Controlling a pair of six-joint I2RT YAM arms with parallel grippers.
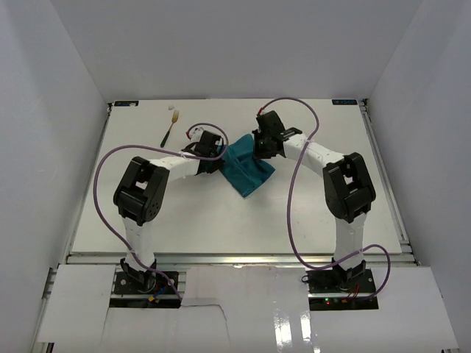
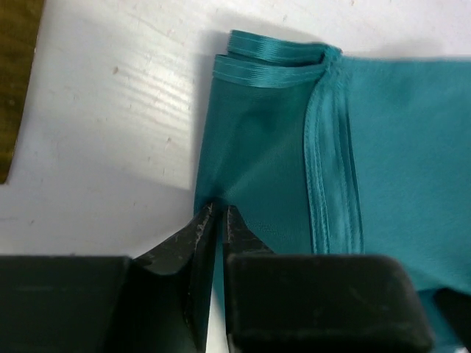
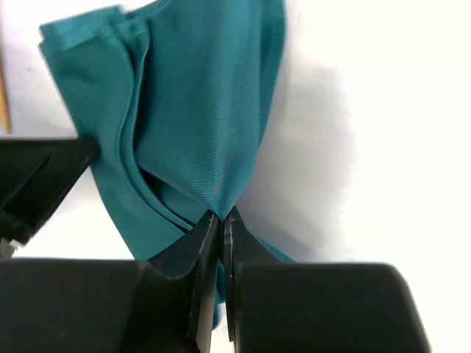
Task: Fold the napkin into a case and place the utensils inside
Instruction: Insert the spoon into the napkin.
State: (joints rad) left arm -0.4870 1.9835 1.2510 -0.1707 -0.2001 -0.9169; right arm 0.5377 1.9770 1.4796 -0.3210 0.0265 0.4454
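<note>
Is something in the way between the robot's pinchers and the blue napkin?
Nothing visible is. The left gripper and the right gripper each pinch a bit of the teal napkin between their fingertips, touching the cloth directly.

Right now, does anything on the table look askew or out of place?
The teal soft cloth napkin sits skewed and bunched, folded layers misaligned at one corner, pinched from opposite sides by the left pincer and right pincer. The dark-handled, pale-gold-headed fork lies apart near the far left. Nothing looks spilled or damaged.
</note>
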